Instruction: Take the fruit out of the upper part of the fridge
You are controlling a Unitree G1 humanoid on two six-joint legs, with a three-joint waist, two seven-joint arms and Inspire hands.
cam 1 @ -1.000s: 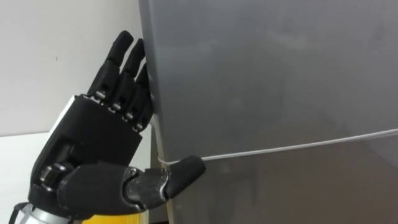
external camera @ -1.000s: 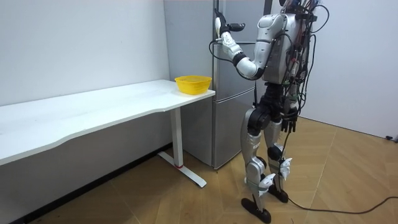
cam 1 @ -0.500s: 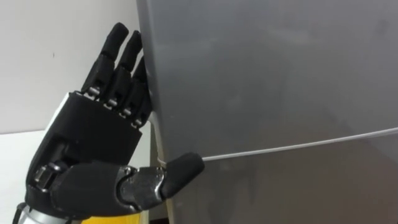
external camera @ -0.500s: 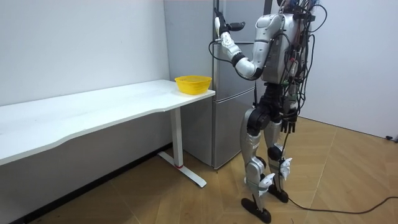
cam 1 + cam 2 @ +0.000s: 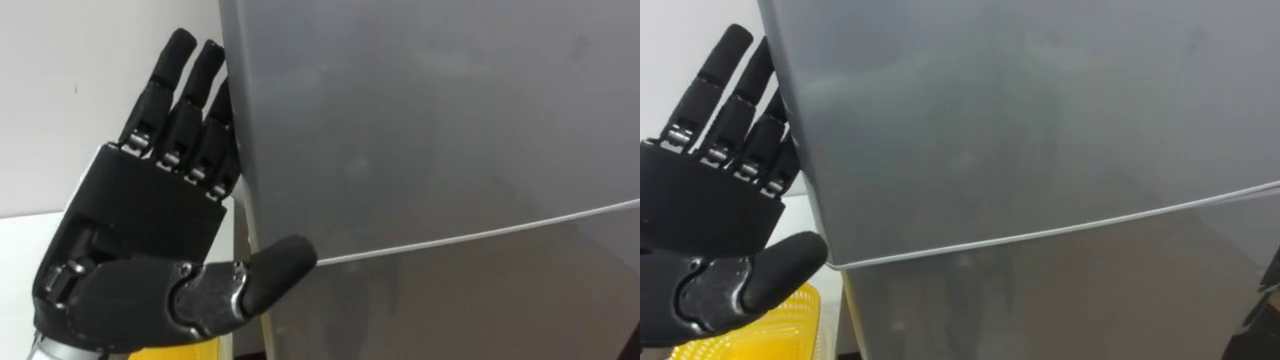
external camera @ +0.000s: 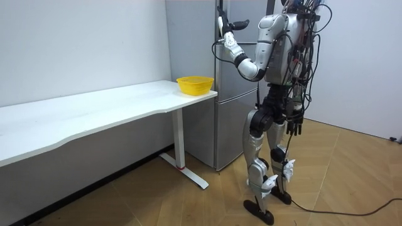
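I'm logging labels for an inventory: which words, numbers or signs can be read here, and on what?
None can be read. The fridge door is plain grey with no print. The left hand, the yellow bowl and the white table show no legible text either.

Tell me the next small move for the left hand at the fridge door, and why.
Probably curl the left hand round the left edge of the upper fridge door and pull. Its fingers are straight alongside that edge, the thumb sits at the seam above the lower door, and the door looks shut.
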